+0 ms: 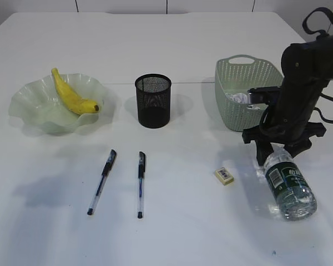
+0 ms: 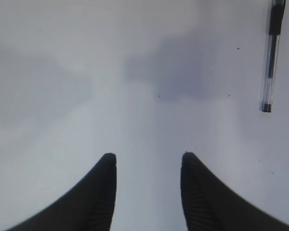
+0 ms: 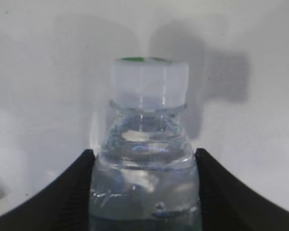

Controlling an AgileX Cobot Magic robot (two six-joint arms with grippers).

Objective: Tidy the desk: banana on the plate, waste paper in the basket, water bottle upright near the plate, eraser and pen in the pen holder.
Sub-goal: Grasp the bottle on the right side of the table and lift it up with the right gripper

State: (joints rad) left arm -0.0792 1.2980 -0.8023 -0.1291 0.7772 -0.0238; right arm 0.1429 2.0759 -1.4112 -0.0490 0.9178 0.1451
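Clear water bottle [image 3: 144, 163] lies gripped at its shoulder inside the closing right end effector [image 3: 144, 192].

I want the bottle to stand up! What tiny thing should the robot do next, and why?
Probably tip it upright: the clear plastic water bottle lies on the white table, and the right gripper has its black fingers pressed against both sides of its shoulder.
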